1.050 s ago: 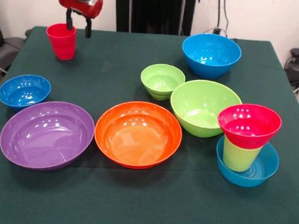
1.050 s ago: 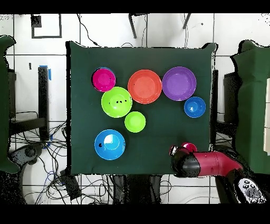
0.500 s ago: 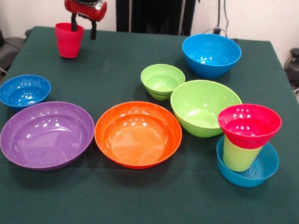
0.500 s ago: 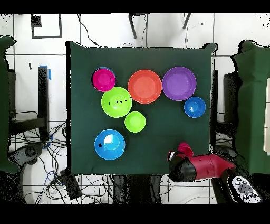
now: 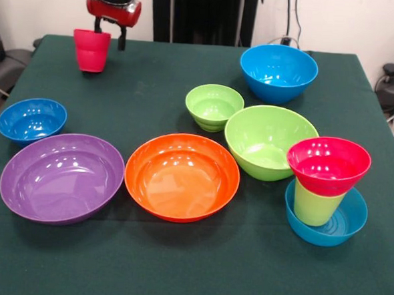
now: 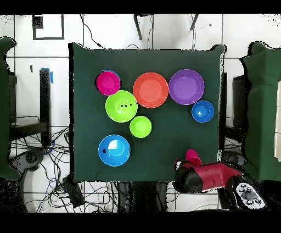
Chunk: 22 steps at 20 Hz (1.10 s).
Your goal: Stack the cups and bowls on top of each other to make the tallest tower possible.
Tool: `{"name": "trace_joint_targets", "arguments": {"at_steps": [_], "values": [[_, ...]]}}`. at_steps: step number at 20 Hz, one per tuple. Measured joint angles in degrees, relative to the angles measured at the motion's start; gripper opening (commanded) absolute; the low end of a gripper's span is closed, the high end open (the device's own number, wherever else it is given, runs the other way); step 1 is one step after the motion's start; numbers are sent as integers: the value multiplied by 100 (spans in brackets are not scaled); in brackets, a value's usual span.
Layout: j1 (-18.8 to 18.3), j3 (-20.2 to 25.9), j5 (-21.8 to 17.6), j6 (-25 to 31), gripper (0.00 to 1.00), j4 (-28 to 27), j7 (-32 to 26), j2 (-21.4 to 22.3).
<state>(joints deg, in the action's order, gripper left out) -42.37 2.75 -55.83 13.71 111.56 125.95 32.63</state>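
Claw: the gripper [image 5: 109,37] is open around the rim of the red cup [image 5: 90,50]. One finger is inside the cup and one is outside.

What just changed: a moment ago the red cup stood on the table [image 5: 143,264]. It is still on the table, with its shadow under it. So the cup has not been picked up yet. But it slid a bit to the side.

Where the red cup is: on the table, near its far corner. It is far away from the tower.

Tower so far: a teal-blue bowl [image 5: 326,222] sits at the bottom. A lime-green cup [image 5: 316,207] stands upright in it. A red bowl [image 5: 328,165] sits on top of that cup.

Other bowls: a big blue bowl [image 5: 278,73], a small ribbed green bowl [image 5: 214,106], a big green bowl [image 5: 269,142], an orange bowl [image 5: 182,177], a purple bowl [image 5: 62,177] and a small dark-blue bowl [image 5: 31,119] all rest on the table. None of them has moved.

What it means: I think the red cup is meant for the top of the tower. It has a long way to go, right across the table.

Watch out: the red bowl looks wide on its thin cup. A bump could knock it all down.
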Motion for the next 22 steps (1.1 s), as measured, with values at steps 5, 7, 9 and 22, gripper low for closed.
{"name": "trace_joint_targets", "arguments": {"at_steps": [5, 7, 9, 22], "values": [[25, -92, -31, -88, 0, -26, 0, 1], [69, -179, -30, -131, 0, -50, 0, 0], [120, -258, -30, -167, 0, -75, 0, -1], [-489, 314, 999, 720, 0, -131, -19, 346]]}}
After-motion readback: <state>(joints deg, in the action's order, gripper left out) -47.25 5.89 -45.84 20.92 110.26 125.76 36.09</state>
